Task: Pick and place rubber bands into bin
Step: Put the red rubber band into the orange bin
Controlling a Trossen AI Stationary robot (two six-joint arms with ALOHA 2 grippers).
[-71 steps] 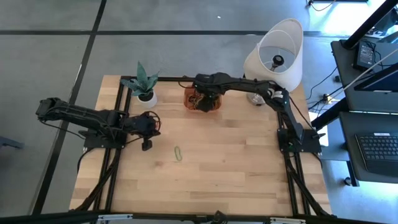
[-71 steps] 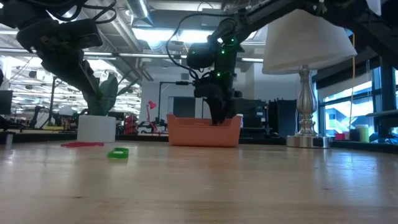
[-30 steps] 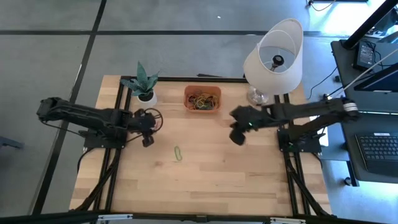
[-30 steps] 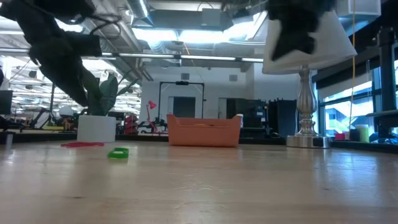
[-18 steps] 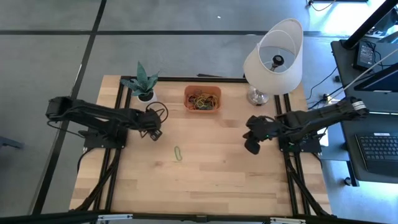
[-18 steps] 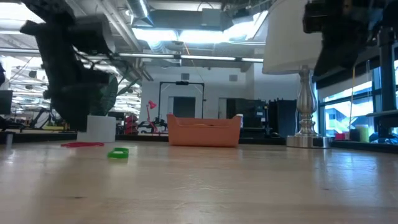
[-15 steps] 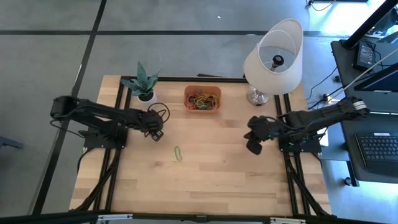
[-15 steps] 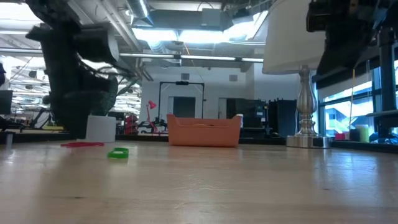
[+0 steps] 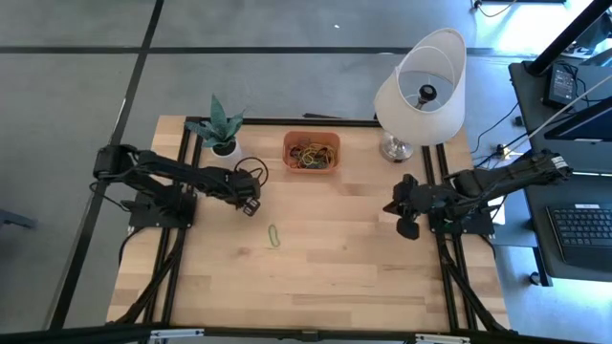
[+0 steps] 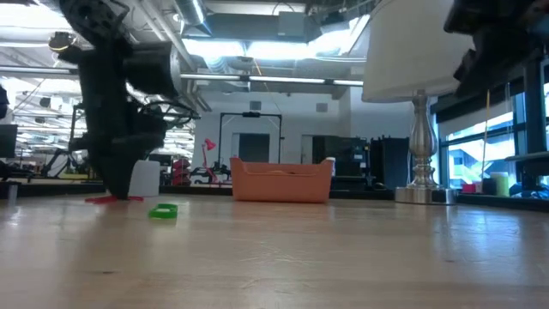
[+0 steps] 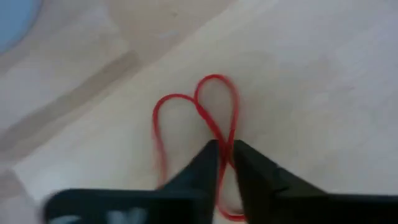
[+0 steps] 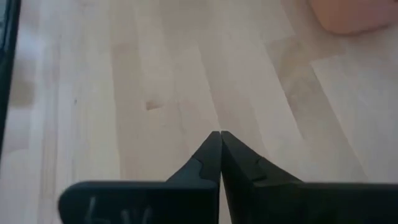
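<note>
A red rubber band [image 11: 193, 112], twisted into a figure of eight, lies flat on the wooden table left of the bin; the low view shows the red rubber band [image 10: 129, 199] as a thin streak. My left gripper [image 11: 227, 148] stands on it, pointing steeply down, still closing. A green rubber band [image 9: 274, 235] lies loose near the table's middle. The orange bin [image 9: 311, 139] at the far edge holds several bands. My right gripper [image 12: 221, 134] hangs shut and empty above the table's right side, near its own base [image 9: 405, 227]. My left gripper is closing on the red rubber band [image 11: 219, 132] between its two fingertips, just below where the loop crosses itself. The fingers come from above, pointing steeply down. The band lies slack and flat on the table, both loops spread beyond the fingertips.
A white plant pot [image 9: 226, 148] stands far left of the bin, close behind my left gripper. A lamp with a white shade [image 9: 421, 91] stands at the far right, with its metal base [image 10: 420, 193] on the table. Bare wood stretches across the near half.
My left gripper has gone down and toward the table's right, rolling at the wrist, and now stands on the red band. My right gripper has drawn back toward the table's right edge and risen. The bands on the table have stayed in place.
</note>
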